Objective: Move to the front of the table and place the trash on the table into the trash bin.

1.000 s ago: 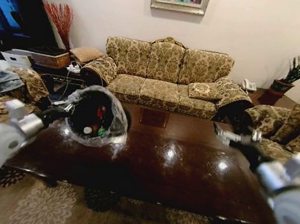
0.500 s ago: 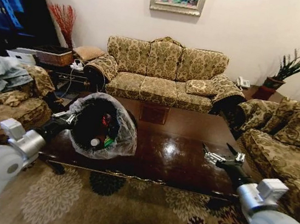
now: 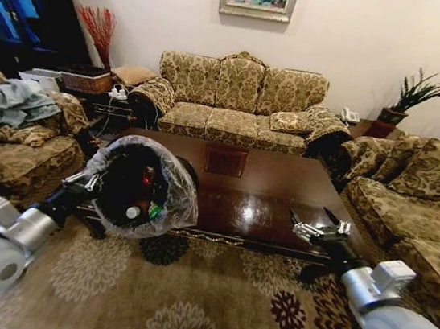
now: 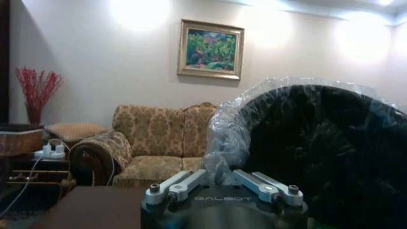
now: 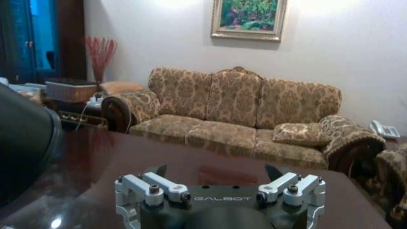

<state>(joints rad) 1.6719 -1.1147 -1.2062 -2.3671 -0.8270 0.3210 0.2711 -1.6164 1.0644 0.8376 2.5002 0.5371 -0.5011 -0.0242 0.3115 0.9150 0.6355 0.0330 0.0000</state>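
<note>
My left gripper [image 3: 90,181] is shut on the rim of the trash bin [image 3: 140,186], a black bin in a crinkled clear bag. It holds the bin tilted, mouth towards me, over the table's front left corner. Inside the bin lies the trash: a red can [image 3: 148,175], a green wrapper [image 3: 152,208] and a white piece [image 3: 132,213]. In the left wrist view the left gripper [image 4: 219,183] pinches the bag-covered trash bin [image 4: 318,152]. The dark glossy table [image 3: 265,191] is bare. My right gripper [image 3: 316,224] is open over its front right edge; the right wrist view has the right gripper [image 5: 214,171] over the table [image 5: 127,162].
A patterned sofa [image 3: 240,102] stands behind the table, with armchairs at the left [image 3: 19,146] and right [image 3: 418,199]. A side table with a woven basket [image 3: 85,82] is at the back left. Patterned carpet [image 3: 210,301] lies between me and the table.
The head view has pulled back from the table, so more carpet shows in front. The bin stays in my left gripper and the right gripper stays open.
</note>
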